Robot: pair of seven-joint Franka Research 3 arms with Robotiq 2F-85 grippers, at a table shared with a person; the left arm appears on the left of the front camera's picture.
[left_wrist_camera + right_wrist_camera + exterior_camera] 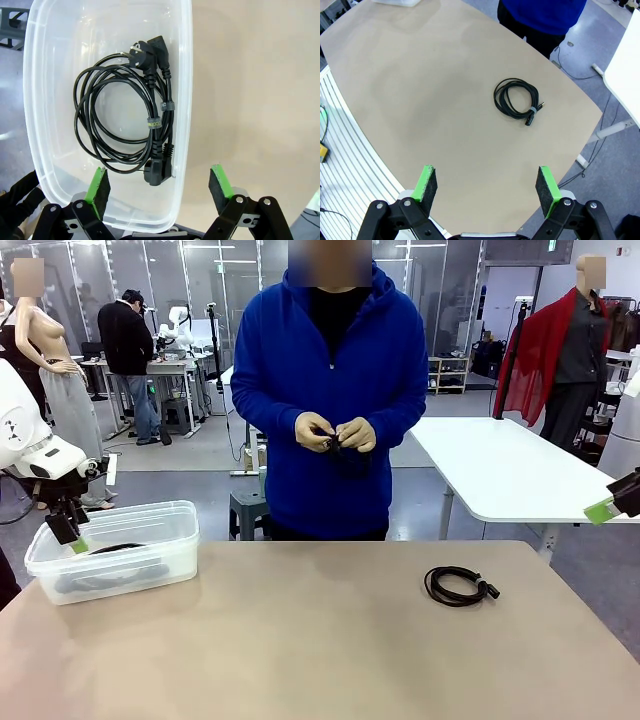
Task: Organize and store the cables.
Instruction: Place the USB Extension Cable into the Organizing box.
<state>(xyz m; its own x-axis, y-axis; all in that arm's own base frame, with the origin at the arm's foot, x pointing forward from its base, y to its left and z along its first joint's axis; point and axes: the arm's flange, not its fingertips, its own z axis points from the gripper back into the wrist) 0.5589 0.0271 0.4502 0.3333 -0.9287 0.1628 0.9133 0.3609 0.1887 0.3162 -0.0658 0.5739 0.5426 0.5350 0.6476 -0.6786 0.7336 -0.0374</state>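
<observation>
Your left gripper (160,182) hung over the near end of the clear bin (185,100), its jaws spread wide and holding nothing. 1 green pad stood above the bin's inside and the other above the bare table (300,640) just beside the bin's wall. The bin sat at the table's left edge, on the person's side.

2 cables (159,120) lay inside the bin on its floor. They were coiled in loose loops, each bound by a small tie along 1 side. Their plugs lay against the bin's long wall, 2 at the far end and 2 at the near end, close to your gripper.

Your right gripper (487,182) was also wide open and empty. It hovered high over the table's right edge, well apart from everything on the table.

A 3rd cable (532,110) lay flat on the table, right of the middle and toward the person's side. It was wound in a tight loop, with a tie and a plug at 1 side. It was far from the bin and touched nothing else.

The person in the blue top stood at the far side of the table. Both hands (314,431) were raised in front of the body, close together, holding a 4th dark cable (336,443) between them. How it was coiled, you could not tell.
</observation>
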